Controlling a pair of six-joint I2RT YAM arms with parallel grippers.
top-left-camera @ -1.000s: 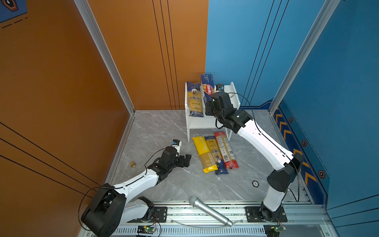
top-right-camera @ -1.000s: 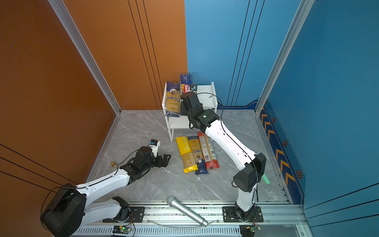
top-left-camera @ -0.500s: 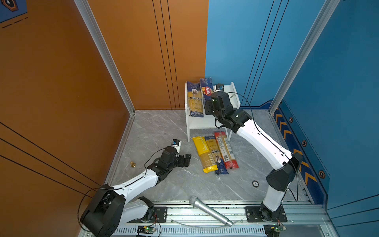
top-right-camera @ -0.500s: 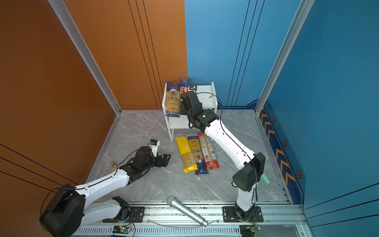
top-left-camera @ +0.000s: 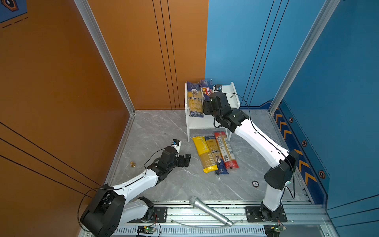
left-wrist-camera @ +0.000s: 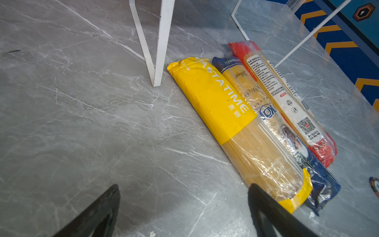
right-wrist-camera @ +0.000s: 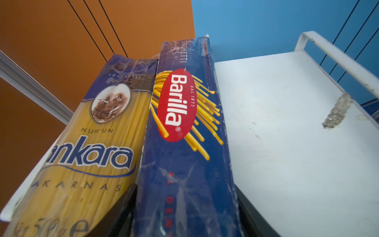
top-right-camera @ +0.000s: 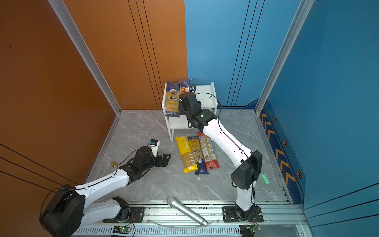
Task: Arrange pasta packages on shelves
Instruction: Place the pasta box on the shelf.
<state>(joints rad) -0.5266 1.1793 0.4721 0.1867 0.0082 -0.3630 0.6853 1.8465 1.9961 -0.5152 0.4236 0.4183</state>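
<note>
My right claw [right-wrist-camera: 184, 190] sits around the Barilla box [right-wrist-camera: 180, 106] on the shelf [right-wrist-camera: 276, 123] top, beside the ankara bag [right-wrist-camera: 92, 153]; honestly can't tell if it's gripping.

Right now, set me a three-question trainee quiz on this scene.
1. True or false: the yellow bag lies on the floor.
2. What lies beside the Barilla on the shelf? A) red bag B) ankara bag C) mic
3. Fill in: the left end effector is ____, with nothing between its jaws.

Key: 1 true; 2 B; 3 open.
</note>
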